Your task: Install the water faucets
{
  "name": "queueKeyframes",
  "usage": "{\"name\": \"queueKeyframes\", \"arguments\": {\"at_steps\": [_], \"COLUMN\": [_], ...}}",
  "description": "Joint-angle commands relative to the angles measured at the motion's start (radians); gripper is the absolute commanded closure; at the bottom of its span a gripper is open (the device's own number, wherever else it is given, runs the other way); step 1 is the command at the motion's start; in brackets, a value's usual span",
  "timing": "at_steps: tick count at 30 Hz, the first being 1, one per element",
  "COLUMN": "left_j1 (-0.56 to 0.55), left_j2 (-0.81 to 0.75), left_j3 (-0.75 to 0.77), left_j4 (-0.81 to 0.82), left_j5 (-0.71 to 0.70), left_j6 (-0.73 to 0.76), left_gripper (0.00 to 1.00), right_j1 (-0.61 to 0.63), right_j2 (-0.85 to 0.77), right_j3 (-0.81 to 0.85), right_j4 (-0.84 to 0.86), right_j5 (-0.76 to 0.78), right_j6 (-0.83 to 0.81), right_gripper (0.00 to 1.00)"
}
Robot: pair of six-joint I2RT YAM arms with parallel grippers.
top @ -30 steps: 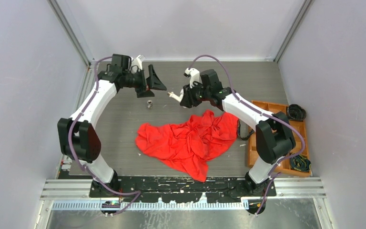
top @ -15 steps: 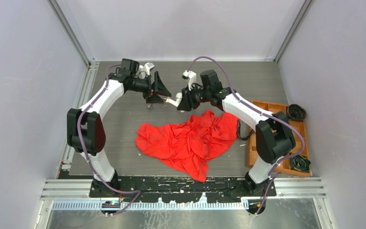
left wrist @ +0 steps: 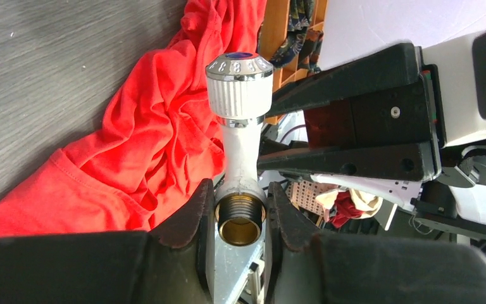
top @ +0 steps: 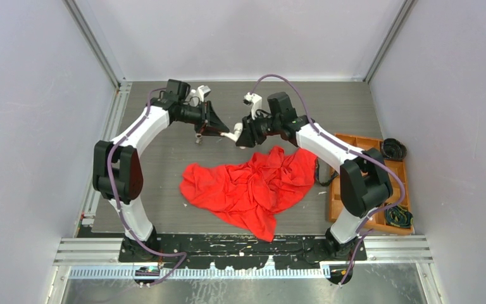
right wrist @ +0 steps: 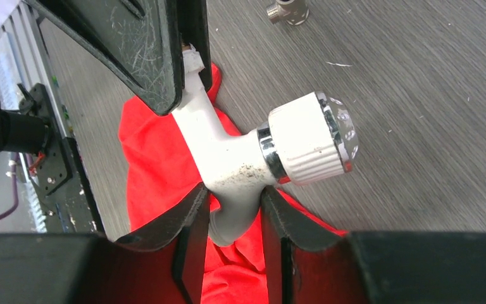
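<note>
The water faucet (top: 231, 133), white with a chromed, blue-topped knob (left wrist: 239, 82), hangs above the table between both grippers. My left gripper (left wrist: 239, 204) is shut on its brassy threaded end (left wrist: 240, 221), the knob pointing up in the left wrist view. My right gripper (right wrist: 231, 206) stands around the spout (right wrist: 231, 218) with a thin gap beside each pad, fingertips close to the wider body. In the right wrist view the left gripper's black fingers (right wrist: 155, 57) clamp the far end. A small grey metal fitting (right wrist: 286, 10) lies on the table beyond.
A crumpled red cloth (top: 247, 187) lies mid-table, just below the two grippers. An orange compartment tray (top: 354, 140) with black coiled parts sits at the right edge. Grey walls enclose the table on three sides.
My left arm swung right to the faucet and its jaws closed on the threaded end. My right gripper stayed in place and its jaws eased slightly apart.
</note>
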Motion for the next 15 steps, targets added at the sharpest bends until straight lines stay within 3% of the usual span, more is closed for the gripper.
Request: {"name": "queueKeyframes", "arguments": {"at_steps": [1,2,3,7,10,15], "left_j1": [-0.003,-0.002,0.003,0.033,0.046,0.045], "left_j2": [-0.025,-0.034,-0.043,-0.094,-0.145,-0.185], "left_j3": [0.010,0.000,-0.014,-0.064,-0.114,-0.216], "left_j4": [0.120,0.160,0.201,0.389,0.603,0.943], "left_j5": [0.044,0.048,0.058,0.112,0.130,0.119], "left_j6": [-0.076,-0.104,-0.127,-0.234,-0.324,-0.477], "left_gripper": [1.00,1.00,1.00,1.00,1.00,1.00], "right_j1": [-0.057,-0.085,-0.120,-0.256,-0.303,-0.298], "right_j2": [-0.060,-0.074,-0.092,-0.163,-0.184,-0.148], "right_j3": [0.013,-0.011,-0.051,-0.181,-0.243,-0.399], "right_j4": [0.079,0.125,0.212,0.550,0.782,1.354], "right_j5": [-0.068,-0.108,-0.163,-0.299,-0.298,-0.201], "right_j6": [0.088,0.133,0.206,0.495,0.729,1.198], "right_gripper": [0.44,0.28,0.18,0.01,0.00,0.00]}}
